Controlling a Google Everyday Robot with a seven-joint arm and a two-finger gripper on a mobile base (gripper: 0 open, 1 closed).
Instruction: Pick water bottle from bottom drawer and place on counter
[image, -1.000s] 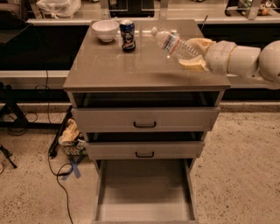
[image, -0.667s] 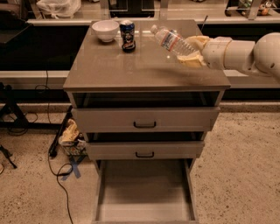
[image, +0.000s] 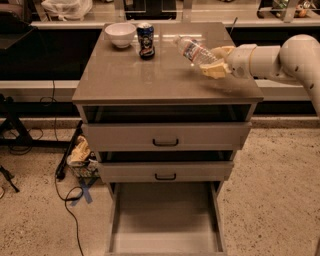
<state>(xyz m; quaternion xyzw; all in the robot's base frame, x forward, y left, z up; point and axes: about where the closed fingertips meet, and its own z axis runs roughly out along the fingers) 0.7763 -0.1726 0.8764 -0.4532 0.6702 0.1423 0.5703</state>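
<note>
The water bottle (image: 195, 51) is a clear ribbed bottle with a pale label, tilted with its cap toward the upper left. My gripper (image: 214, 61) is opening around its base end and holds it over the right rear part of the counter (image: 150, 75); I cannot tell whether it touches the top. My white arm reaches in from the right. The bottom drawer (image: 166, 220) stands pulled out below, its flat floor bare.
A white bowl (image: 120, 34) and a dark blue printed can (image: 146, 40) stand at the counter's back left. Two shallower drawers (image: 166, 136) with black handles are slightly open. Cables and a bag (image: 80, 155) lie on the floor at left.
My gripper with the water bottle has moved only slightly over the counter's right rear. The arm has reached further in from the right with it.
</note>
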